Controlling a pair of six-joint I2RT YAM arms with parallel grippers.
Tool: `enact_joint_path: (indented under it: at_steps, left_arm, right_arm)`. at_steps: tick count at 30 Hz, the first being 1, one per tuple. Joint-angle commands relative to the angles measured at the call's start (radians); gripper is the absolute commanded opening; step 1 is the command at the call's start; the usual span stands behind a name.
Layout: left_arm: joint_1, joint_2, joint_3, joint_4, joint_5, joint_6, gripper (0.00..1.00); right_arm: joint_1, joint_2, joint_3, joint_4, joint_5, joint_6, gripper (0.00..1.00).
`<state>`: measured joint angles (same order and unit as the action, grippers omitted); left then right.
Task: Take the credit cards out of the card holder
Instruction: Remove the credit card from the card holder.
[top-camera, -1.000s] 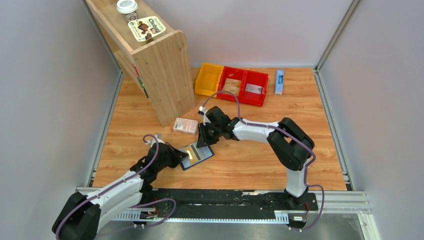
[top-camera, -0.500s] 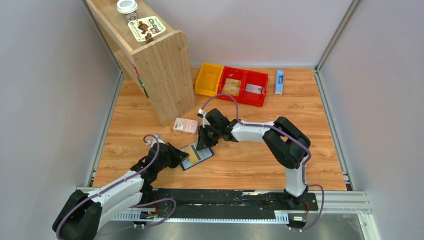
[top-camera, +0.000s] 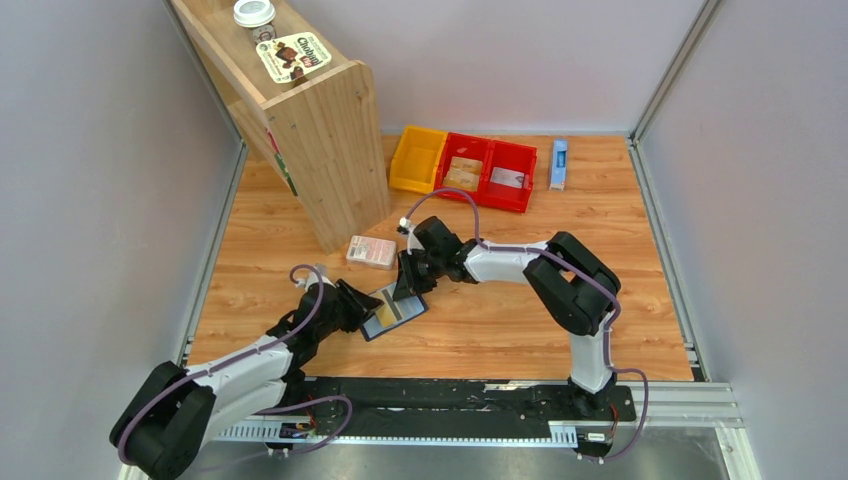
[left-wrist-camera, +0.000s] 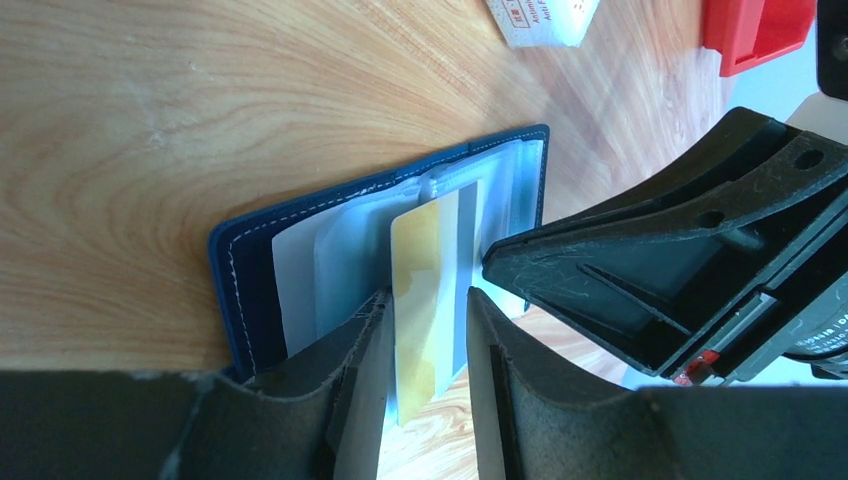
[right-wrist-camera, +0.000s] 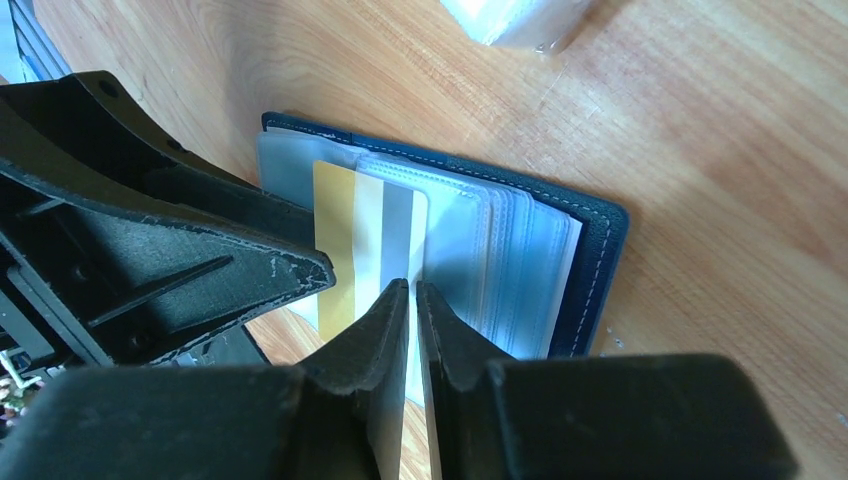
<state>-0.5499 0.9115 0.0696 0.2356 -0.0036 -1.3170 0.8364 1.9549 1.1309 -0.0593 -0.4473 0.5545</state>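
Note:
The navy card holder (top-camera: 403, 314) lies open on the table, its clear sleeves fanned (right-wrist-camera: 520, 260). A tan-yellow credit card (left-wrist-camera: 425, 290) sticks halfway out of a sleeve toward the left arm, and it has grey and white stripes. My left gripper (left-wrist-camera: 425, 340) is open, with its fingers on either side of the yellow card's free end. My right gripper (right-wrist-camera: 412, 300) is shut on a clear sleeve edge at the holder's far side. In the top view the two grippers meet over the holder, left (top-camera: 362, 312) and right (top-camera: 405, 288).
A pink-and-white packet (top-camera: 370, 251) lies just behind the holder. A wooden shelf unit (top-camera: 320, 130) stands at the back left. A yellow bin (top-camera: 418, 158), red bins (top-camera: 490, 170) and a slim blue-and-white box (top-camera: 559, 163) line the back edge.
The right gripper has stayed nearly in place over the holder. The left gripper has edged forward around the yellow card. The holder has stayed put.

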Motion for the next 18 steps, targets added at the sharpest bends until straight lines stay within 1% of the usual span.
enact_joint_path:
  at_steps: [1, 2, 3, 4, 5, 7, 8, 11, 12, 15, 18]
  left_arm:
    - [0.005, 0.047, -0.047, 0.033, -0.003, 0.013, 0.38]
    - [0.005, 0.041, -0.045, 0.034, 0.017, 0.016, 0.35]
    - [0.005, 0.033, -0.044, 0.03, 0.019, 0.021, 0.29]
    - [0.005, 0.011, -0.041, 0.024, 0.016, 0.021, 0.26]
    - [0.005, -0.006, -0.036, -0.005, 0.011, 0.021, 0.2]
    - [0.004, -0.065, -0.027, -0.067, 0.007, 0.025, 0.12]
    - [0.007, -0.107, -0.024, -0.111, -0.025, 0.03, 0.1]
    - [0.005, -0.184, -0.013, -0.179, -0.052, 0.041, 0.02]
    - [0.004, -0.216, -0.013, -0.206, -0.059, 0.045, 0.0]
    - [0.005, -0.272, 0.012, -0.301, -0.075, 0.055, 0.0]
    - [0.005, -0.283, 0.073, -0.425, -0.091, 0.105, 0.0]
  right_arm:
    - [-0.005, 0.053, -0.031, -0.036, 0.058, -0.013, 0.17]
    - [-0.003, 0.052, -0.033, -0.037, 0.059, -0.013, 0.17]
    - [-0.005, 0.053, -0.033, -0.037, 0.059, -0.013, 0.17]
    - [-0.008, 0.053, -0.034, -0.037, 0.064, -0.013, 0.17]
    - [-0.01, 0.053, -0.036, -0.037, 0.064, -0.013, 0.17]
    - [-0.013, 0.056, -0.039, -0.036, 0.067, -0.011, 0.17]
    - [-0.013, 0.058, -0.042, -0.034, 0.07, -0.01, 0.17]
    - [-0.022, 0.062, -0.048, -0.033, 0.078, -0.005, 0.16]
    - [-0.025, 0.062, -0.048, -0.033, 0.081, -0.004, 0.16]
    - [-0.033, 0.064, -0.046, -0.036, 0.087, -0.005, 0.16]
    - [-0.042, 0.059, -0.04, -0.04, 0.091, -0.007, 0.16]
